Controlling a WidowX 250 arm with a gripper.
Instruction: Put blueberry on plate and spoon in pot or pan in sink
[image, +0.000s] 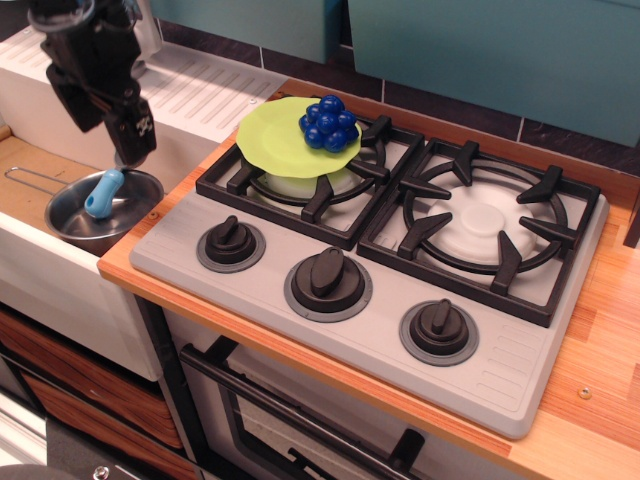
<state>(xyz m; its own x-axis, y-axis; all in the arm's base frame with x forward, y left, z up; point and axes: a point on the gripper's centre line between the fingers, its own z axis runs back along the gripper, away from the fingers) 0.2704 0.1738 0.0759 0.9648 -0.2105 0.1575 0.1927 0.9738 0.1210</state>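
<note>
I find no legible text, label, brand, number or sign anywhere in my view. The three stove knobs (328, 274) and the grey panel (500, 370) around them carry no markings I can read. The gripper (133, 150) shows a few small pale specks on its black housing, too small for me to make out as characters.

pot (88, 215): shiny steel | blueberry (329, 121): glossy plastic | plate (283, 142): smooth plastic | counter (600, 330): wood

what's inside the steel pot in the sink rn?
The small shiny steel pot holds the toy spoon: its light-blue handle shows; its bowl is hidden by the gripper above.
</note>
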